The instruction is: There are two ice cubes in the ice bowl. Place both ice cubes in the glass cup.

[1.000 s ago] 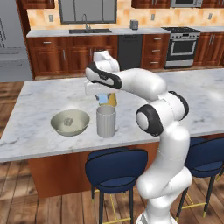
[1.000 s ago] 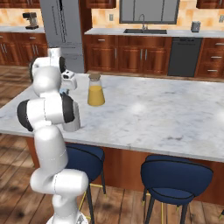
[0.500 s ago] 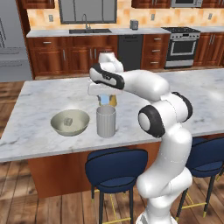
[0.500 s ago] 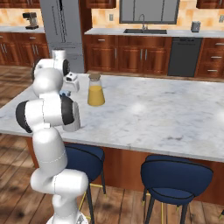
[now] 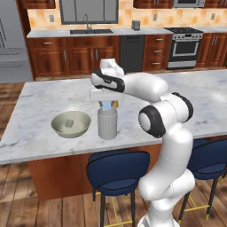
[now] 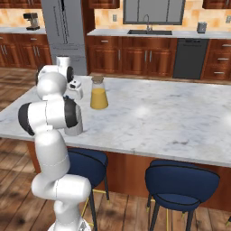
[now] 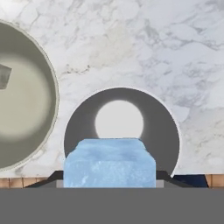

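Note:
My gripper (image 5: 106, 104) hangs just above the mouth of the glass cup (image 5: 107, 124), shut on the light blue ice cube (image 7: 109, 162). In the hand view the blue cube sits between the fingers directly over the cup's round opening (image 7: 120, 131). The beige-olive ice bowl (image 5: 71, 124) stands to the left of the cup, with the clear greyish ice cube (image 5: 68, 123) lying in it. That greyish cube (image 7: 3, 76) also shows at the left edge of the hand view inside the bowl (image 7: 26, 109).
An orange-juice bottle (image 6: 99, 93) with a tan stopper stands on the marble island (image 6: 171, 113) just behind the cup. Blue stools (image 5: 116, 169) stand under the island's front edge. Cabinets, a sink and a stove line the back wall.
The gripper with the blue cube has lowered a little.

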